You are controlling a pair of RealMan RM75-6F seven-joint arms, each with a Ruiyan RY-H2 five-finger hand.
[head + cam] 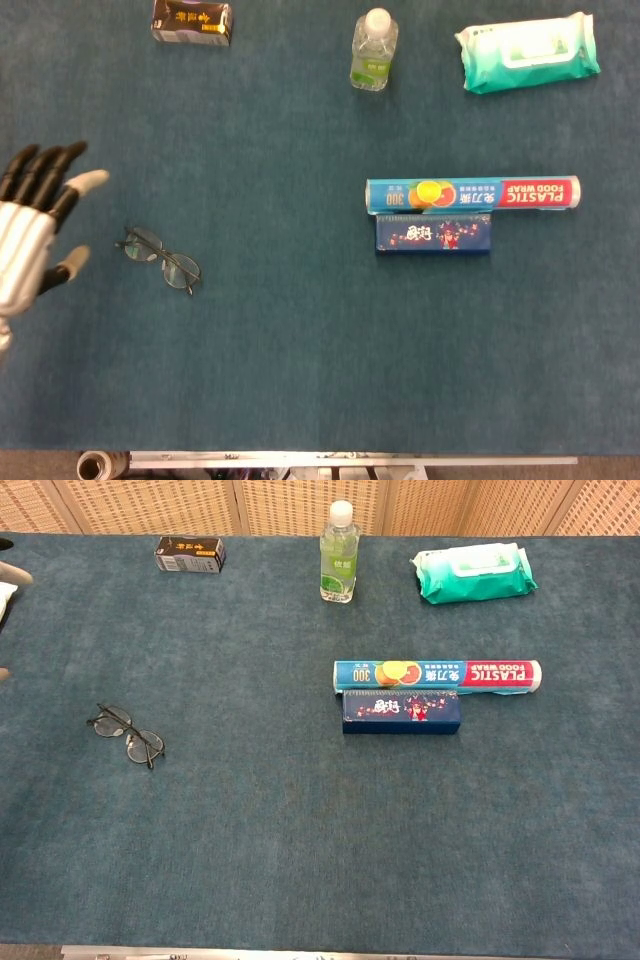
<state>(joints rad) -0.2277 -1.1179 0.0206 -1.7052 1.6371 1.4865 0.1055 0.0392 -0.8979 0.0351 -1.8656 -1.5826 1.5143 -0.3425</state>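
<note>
Broadly, a dark teal felt table (280, 350) fills both views. Chest view alone shows a woven tan wall panel (290, 505) behind the far edge; both views show the near edge with a metal rail (340, 461) under it.

Largest item: wet-wipes pack (527, 52), far right corner, lying flat. Next, plastic wrap box (472, 194), lengthways right of centre, with a dark blue box (433, 233) touching its near side. Water bottle (374, 49) upright at far centre. Small dark box (191, 21) at far left.

My left hand (28, 245) sits at the left border of head view, palm down, fingers spread and holding nothing; the dark fingertips (45, 168) point away from me. Chest view catches only a sliver of it at the left border. My right hand shows in neither view.

Glasses (158, 258) lie folded on the felt just right of my left hand, apart from it, lenses angled toward the near right.

Open felt: the whole near half, and a wide band between glasses and the two long boxes.
</note>
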